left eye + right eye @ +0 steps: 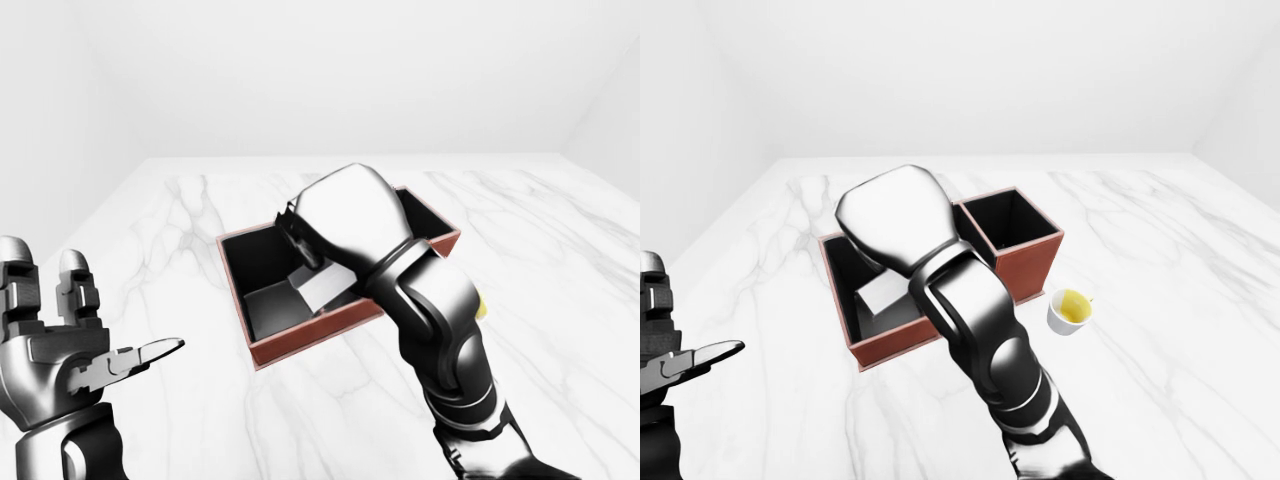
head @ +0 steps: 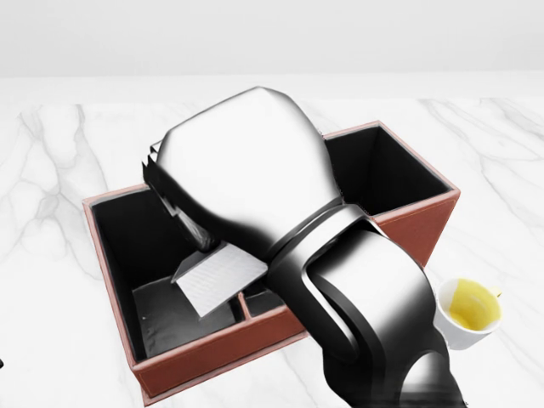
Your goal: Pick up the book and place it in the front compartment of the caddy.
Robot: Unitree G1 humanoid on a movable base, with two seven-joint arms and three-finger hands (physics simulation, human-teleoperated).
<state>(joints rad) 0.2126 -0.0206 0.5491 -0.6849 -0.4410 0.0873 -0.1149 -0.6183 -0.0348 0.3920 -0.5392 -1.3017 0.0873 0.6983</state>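
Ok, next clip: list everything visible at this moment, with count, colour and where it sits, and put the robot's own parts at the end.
caddy: one, red-brown outside with black lining, several compartments, middle of the marble top.
book: one, pale grey, tilted, under the right hand, over the caddy's left and middle compartments in the head view; only part of it shows.
cup: one, white with yellow inside, on the marble just right of the caddy.
marble top: one, white with grey veins, under everything.
right hand: one, silver and black, over the caddy, closed on the book as far as shows.
left hand: one, dark grey, fingers spread open, lower left of the left-eye view, away from the caddy.
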